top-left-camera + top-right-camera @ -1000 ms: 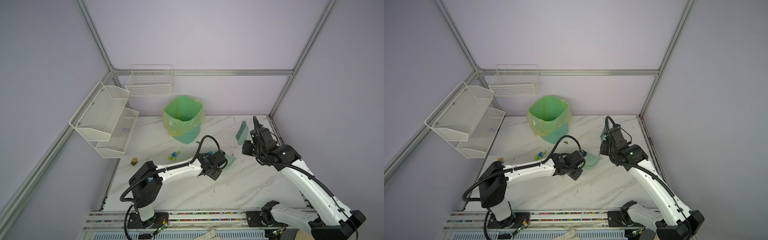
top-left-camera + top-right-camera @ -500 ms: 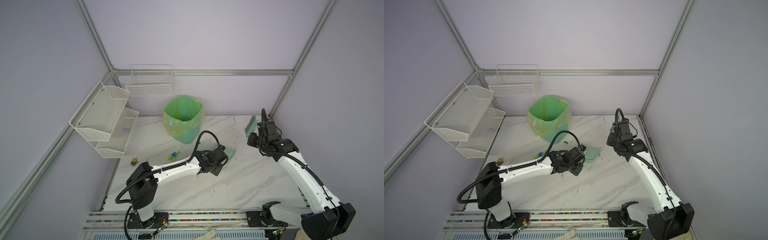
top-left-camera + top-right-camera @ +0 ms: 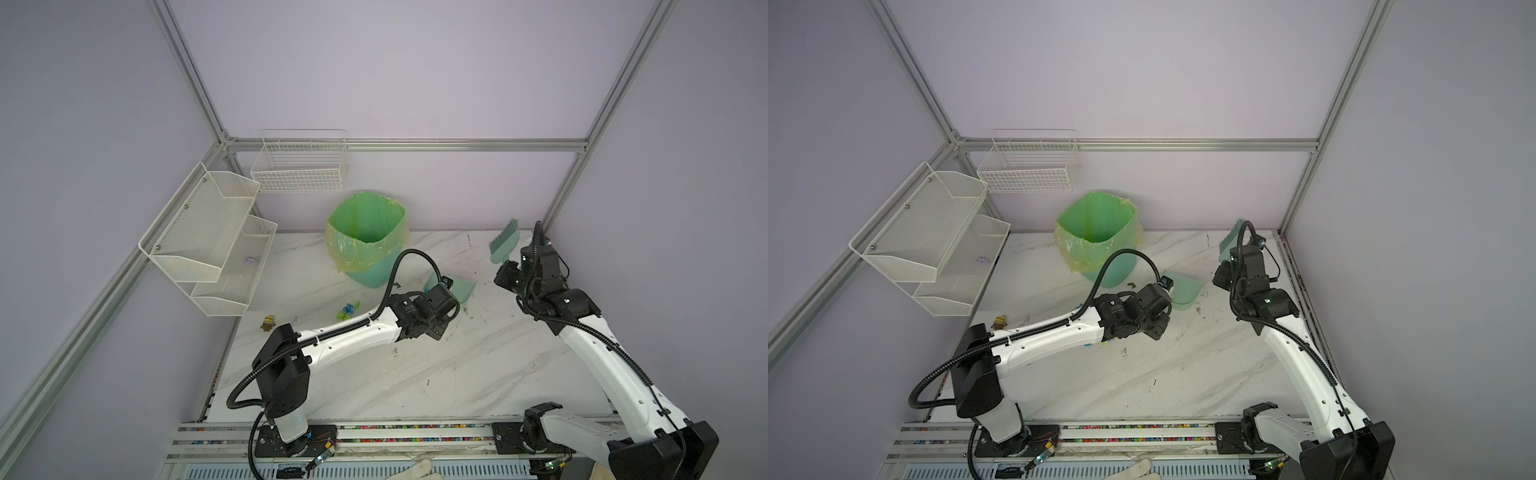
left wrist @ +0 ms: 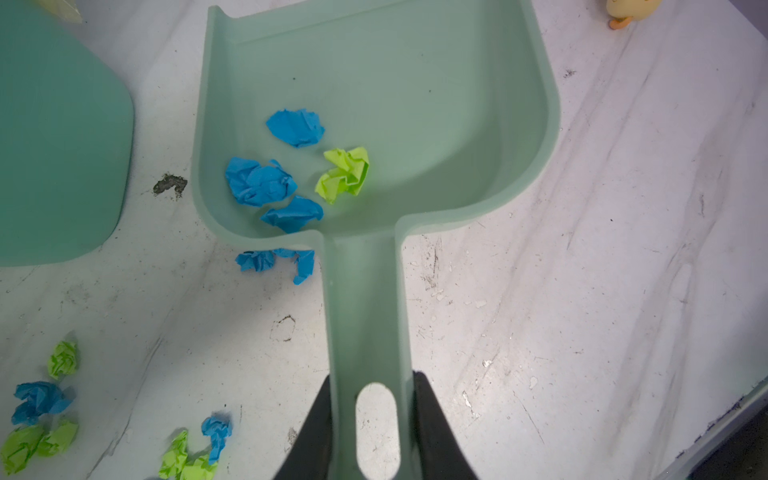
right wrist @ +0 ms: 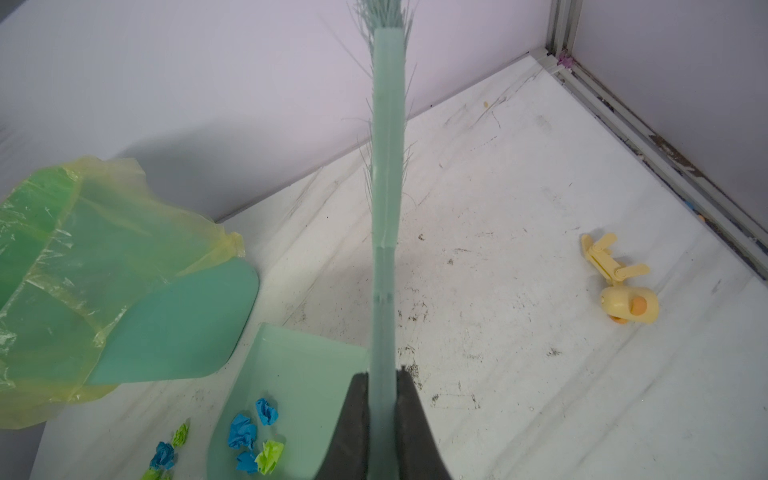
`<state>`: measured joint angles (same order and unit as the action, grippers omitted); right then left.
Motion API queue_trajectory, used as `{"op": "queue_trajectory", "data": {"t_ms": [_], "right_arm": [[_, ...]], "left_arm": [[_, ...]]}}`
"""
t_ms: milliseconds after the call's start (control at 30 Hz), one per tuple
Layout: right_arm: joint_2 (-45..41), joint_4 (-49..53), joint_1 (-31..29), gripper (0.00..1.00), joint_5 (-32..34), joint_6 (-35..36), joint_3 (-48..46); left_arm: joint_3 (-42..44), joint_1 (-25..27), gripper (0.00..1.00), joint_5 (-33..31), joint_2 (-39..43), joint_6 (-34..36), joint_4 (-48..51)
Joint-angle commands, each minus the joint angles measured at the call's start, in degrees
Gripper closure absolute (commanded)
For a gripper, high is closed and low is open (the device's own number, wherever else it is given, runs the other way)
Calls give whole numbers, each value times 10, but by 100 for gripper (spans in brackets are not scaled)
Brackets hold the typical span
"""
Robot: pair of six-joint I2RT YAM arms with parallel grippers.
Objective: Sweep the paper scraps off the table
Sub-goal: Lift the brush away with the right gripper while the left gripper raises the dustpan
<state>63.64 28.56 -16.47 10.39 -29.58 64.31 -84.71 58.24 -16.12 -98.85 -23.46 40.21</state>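
Down at the near end, the left gripper (image 4: 372, 419) is pinched narrow on the very tail of the pale green plastic dustpan (image 4: 415, 104) handle. That's a long lever on a small grip, so if the pan twists in the jaws, the load goes.

The load is three blue wads and one lime wad of the crumpled paper scraps (image 4: 257, 183). They sit loose near the pan's back wall, and nothing stops them rolling out the open lip if it dips.

More blue bits (image 4: 274, 262) lie on the white marble-look table (image 4: 582, 291), tucked against the pan's back edge beside the handle. A bigger blue-and-lime bunch (image 4: 39, 401) sits off to one side, and I reckon both are easy to miss or scatter with the forearm.

Further out, the teal plastic bin with its green-yellow liner (image 3: 374, 276) stands just beside the pan. A careless swing could snag that floppy bag.

Farthest back, the right gripper (image 5: 382, 399) is closed tight on the mint-green brush (image 5: 388, 166), bristles up in the air. Coming down fast, it could flick scraps or whack the little yellow toy duck (image 5: 627, 305).
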Motion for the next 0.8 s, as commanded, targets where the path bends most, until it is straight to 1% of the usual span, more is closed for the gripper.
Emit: {"op": "queue_trajectory", "data": {"t_ms": [0, 167, 400, 533, 767], "right_arm": [[-10, -21, 4, 100, 13, -17, -1], [-21, -24, 5, 100, 2, -23, -23], [-21, -21, 5, 100, -3, -16, -18], [-24, -23, 5, 100, -3, -13, -23], [-23, -35, 5, 100, -28, -6, -37]], "left_arm": [[-65, -3, 100, -11, 30, -3, 0], [-101, -7, 100, -24, 38, 15, 16], [-145, -23, 100, -45, 61, 40, 31], [-158, -33, 100, -60, 73, 44, 32], [-176, -56, 100, -67, 82, 55, 34]]}}
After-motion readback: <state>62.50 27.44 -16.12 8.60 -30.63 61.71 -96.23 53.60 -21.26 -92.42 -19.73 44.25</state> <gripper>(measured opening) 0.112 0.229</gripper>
